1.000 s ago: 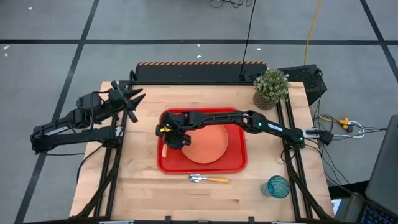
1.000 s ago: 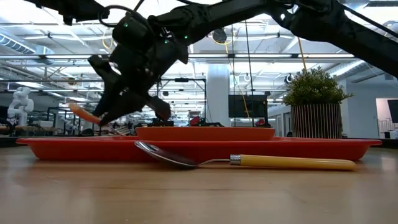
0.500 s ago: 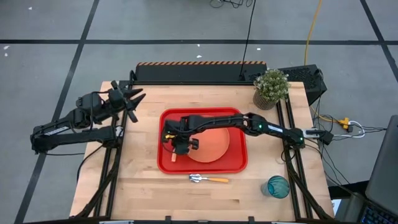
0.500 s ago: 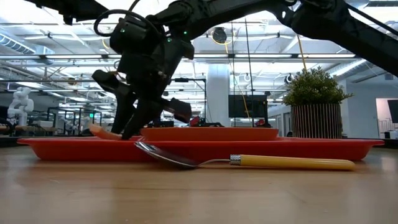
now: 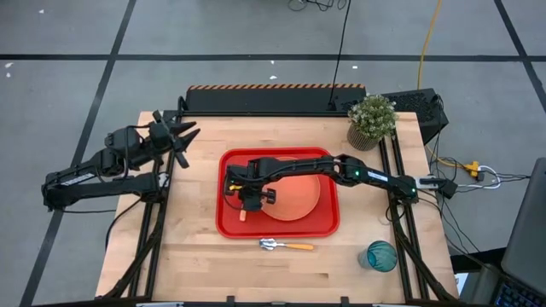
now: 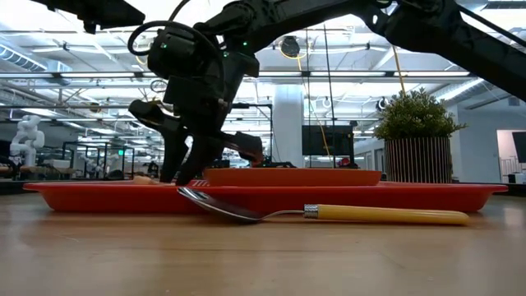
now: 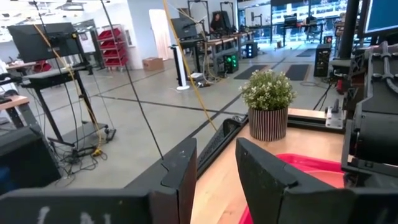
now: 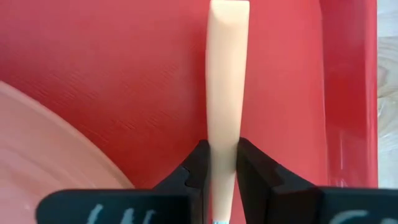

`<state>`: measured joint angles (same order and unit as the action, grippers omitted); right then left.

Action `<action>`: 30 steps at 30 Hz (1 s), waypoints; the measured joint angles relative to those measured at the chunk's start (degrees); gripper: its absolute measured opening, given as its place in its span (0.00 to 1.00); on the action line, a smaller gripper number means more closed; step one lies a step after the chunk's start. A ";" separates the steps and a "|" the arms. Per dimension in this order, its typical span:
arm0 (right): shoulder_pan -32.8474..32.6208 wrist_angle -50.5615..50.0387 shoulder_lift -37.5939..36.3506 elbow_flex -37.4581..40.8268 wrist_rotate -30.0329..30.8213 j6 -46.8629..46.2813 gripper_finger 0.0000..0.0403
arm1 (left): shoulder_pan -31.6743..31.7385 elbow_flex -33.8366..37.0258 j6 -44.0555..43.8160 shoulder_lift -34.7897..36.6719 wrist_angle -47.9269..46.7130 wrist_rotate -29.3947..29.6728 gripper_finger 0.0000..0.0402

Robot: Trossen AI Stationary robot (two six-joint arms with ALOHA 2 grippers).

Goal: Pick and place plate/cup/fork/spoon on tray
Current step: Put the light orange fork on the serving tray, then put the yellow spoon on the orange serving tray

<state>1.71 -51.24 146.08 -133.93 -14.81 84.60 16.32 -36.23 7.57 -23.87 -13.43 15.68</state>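
The red tray (image 5: 328,223) lies mid-table with the orange plate (image 5: 299,198) in its right half. My right gripper (image 5: 248,199) is over the tray's left half, beside the plate's left edge, shut on the fork; only the fork's orange handle (image 8: 227,74) shows, and the tines are hidden under the gripper. The spoon (image 5: 287,246) lies flat on the table just in front of the tray. The teal cup (image 5: 381,256) stands at the near right corner. My left gripper (image 5: 175,135) waits open over the table's far left corner. My right gripper pinches the fork's orange handle (image 8: 223,148) between its two fingers, partway along its length. The fingers come from above, pointing down (image 6: 187,168). The handle's free end (image 5: 242,215) points toward the table's near edge and is down at the tray floor, behind the rim in the low view.
A small potted plant (image 5: 372,119) stands at the far right corner. The tray's raised rim (image 6: 99,197) runs around the fork and the plate. Bare wood (image 5: 188,256) shows left of and in front of the tray.
My right gripper has gone down and a little toward the table's right and near edges with the fork. The fork's handle, tilted up over the tray's left rim before, now lies low inside the tray. The plate has slid slightly toward the right.
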 joint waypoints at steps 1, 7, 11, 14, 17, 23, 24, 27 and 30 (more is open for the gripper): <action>-0.06 0.28 0.00 0.02 -0.02 0.02 0.11 | 0.00 0.01 -0.11 0.01 -0.01 0.00 0.29; -0.33 1.93 0.00 0.04 -1.54 -2.42 0.23 | 0.00 0.02 -0.23 -0.01 -1.47 0.00 0.29; -0.92 1.63 0.00 0.04 -3.04 -3.34 0.32 | 0.00 0.02 -0.61 0.00 -1.55 -0.44 0.29; -1.55 1.61 -0.01 0.04 -2.28 -3.34 0.36 | 0.00 0.02 -0.84 0.00 -1.79 -0.69 0.29; -2.26 1.39 -0.49 0.07 1.61 -2.59 0.38 | 0.00 0.02 -1.28 -0.01 -2.11 -0.68 0.29; -3.29 1.94 -5.19 0.09 4.48 -3.00 0.38 | -0.05 0.02 -1.90 -0.09 -2.38 -0.70 0.29; -3.52 2.51 -6.24 0.09 4.44 -3.65 0.38 | -0.04 0.02 -1.95 -0.09 -2.36 -0.70 0.29; -4.46 2.83 -9.81 0.09 4.35 -9.79 0.36 | -0.06 0.02 -2.59 -0.09 -2.55 -0.74 0.29; -5.59 0.36 -13.79 0.09 4.39 -25.42 0.35 | -0.05 0.02 -2.92 -0.12 -3.02 -0.83 0.29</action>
<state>-3.88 -50.87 132.29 -133.84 -10.42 59.18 16.27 -36.21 4.65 -23.99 -16.45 14.85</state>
